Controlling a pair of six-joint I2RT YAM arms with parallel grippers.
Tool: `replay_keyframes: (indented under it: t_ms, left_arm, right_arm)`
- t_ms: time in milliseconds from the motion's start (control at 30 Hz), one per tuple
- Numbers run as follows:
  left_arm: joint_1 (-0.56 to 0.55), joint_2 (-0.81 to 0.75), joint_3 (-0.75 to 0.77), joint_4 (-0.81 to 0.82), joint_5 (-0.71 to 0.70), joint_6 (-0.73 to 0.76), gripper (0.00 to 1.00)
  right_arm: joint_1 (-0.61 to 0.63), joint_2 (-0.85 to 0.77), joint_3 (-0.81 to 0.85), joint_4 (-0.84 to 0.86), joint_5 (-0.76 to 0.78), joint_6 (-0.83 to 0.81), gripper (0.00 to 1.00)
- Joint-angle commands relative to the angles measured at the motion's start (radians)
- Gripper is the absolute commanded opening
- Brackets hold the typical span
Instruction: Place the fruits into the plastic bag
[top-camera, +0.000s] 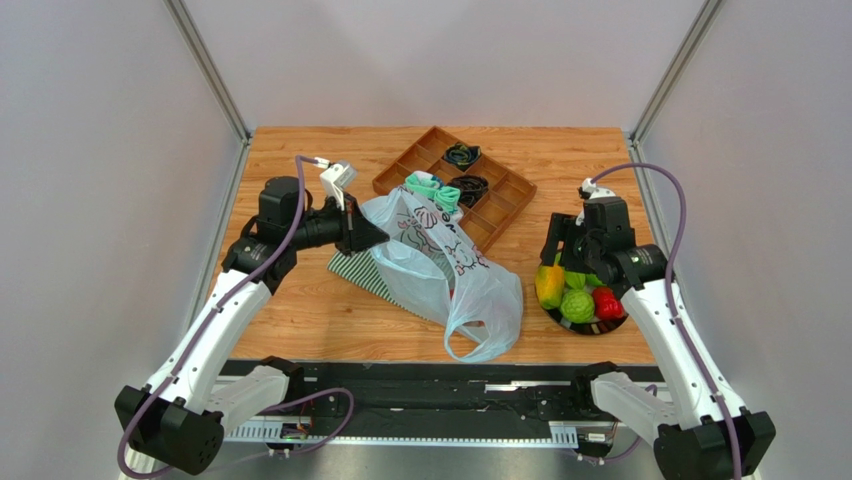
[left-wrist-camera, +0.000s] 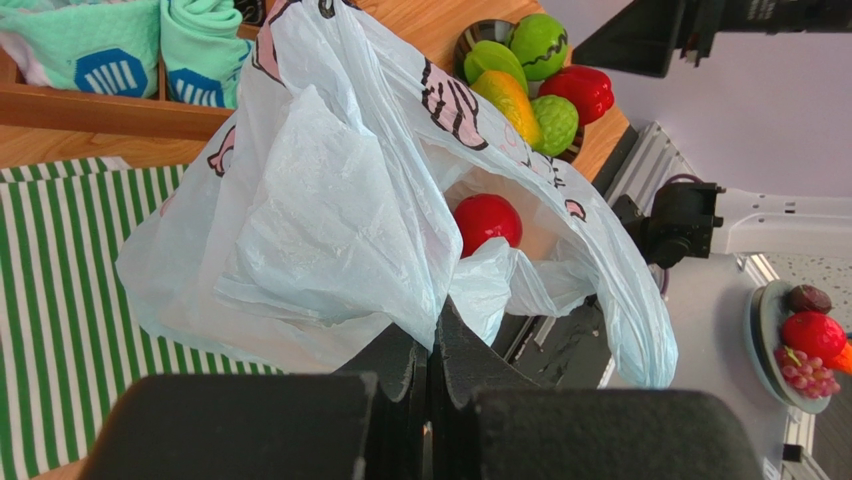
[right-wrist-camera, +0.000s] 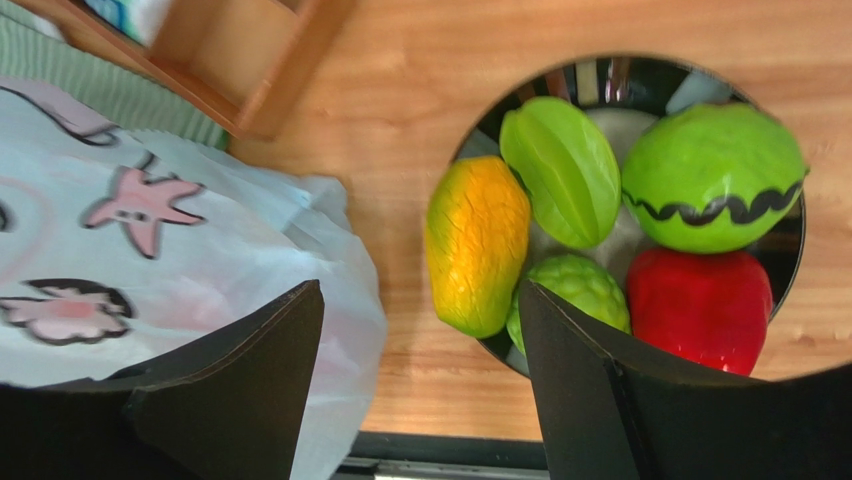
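Observation:
The pale-blue plastic bag (top-camera: 450, 270) lies mid-table with its mouth held up by my left gripper (top-camera: 375, 235), which is shut on the bag's edge (left-wrist-camera: 330, 180). One red round fruit (left-wrist-camera: 487, 220) sits inside the bag. A dark plate (top-camera: 585, 328) at the right holds the others: a yellow-orange mango (right-wrist-camera: 478, 245), a ribbed green fruit (right-wrist-camera: 560, 170), a green one with a black wavy stripe (right-wrist-camera: 712, 175), a bumpy green one (right-wrist-camera: 575, 290) and a red one (right-wrist-camera: 700, 305). My right gripper (right-wrist-camera: 420, 290) is open and empty, above the plate's left side, between the bag (right-wrist-camera: 150, 230) and the mango.
A wooden compartment tray (top-camera: 505, 200) stands behind the bag, holding teal socks (top-camera: 432, 190) and dark coiled items. A green-and-white striped cloth (top-camera: 355, 270) lies under the bag's left side. A black rail (top-camera: 420, 370) runs along the table's near edge.

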Motion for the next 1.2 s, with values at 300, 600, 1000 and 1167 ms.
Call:
replay_keyframes:
  t_ms: [300,600,1000,1167]
  left_arm:
    - [0.006,-0.036,-0.016,-0.004,-0.012,0.033,0.00]
    - [0.008,-0.030,-0.018,0.005,0.005,0.025,0.00]
    - [0.015,-0.029,-0.021,0.006,0.006,0.025,0.00]
    - [0.015,-0.027,-0.022,0.006,0.008,0.025,0.00]
  right_arm:
    - [-0.030,0.144,-0.141,0.086,0.009,-0.007,0.77]
    - [-0.102,0.187,-0.192,0.153,-0.077,-0.018,0.74]
    - [-0.102,0.257,-0.197,0.187,-0.059,-0.026,0.71]
    - [-0.102,0.273,-0.207,0.205,-0.068,-0.027,0.71]
